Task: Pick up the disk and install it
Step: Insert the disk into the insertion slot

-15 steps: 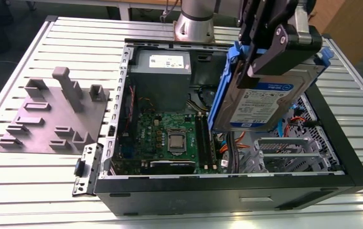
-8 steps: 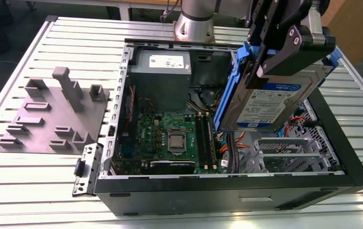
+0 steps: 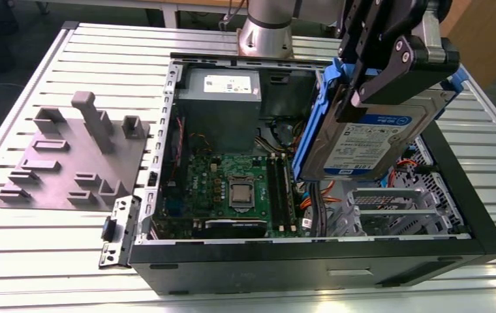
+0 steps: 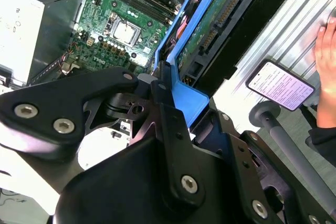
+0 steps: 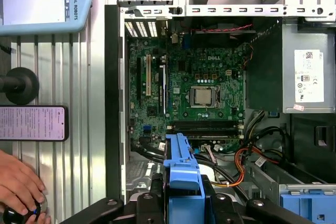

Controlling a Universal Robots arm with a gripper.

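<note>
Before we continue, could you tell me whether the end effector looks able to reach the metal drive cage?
Probably yes: the case is open, and the end effector holds the disk tilted above the drive cage, only loose cables nearby.

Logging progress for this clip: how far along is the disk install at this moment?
Done: the pick-up; the pincer is shut on the disk by its blue carrier. In hand: the disk hangs on end over the open computer case. Left: seating it; it is above the metal drive cage, not yet in it.
</note>
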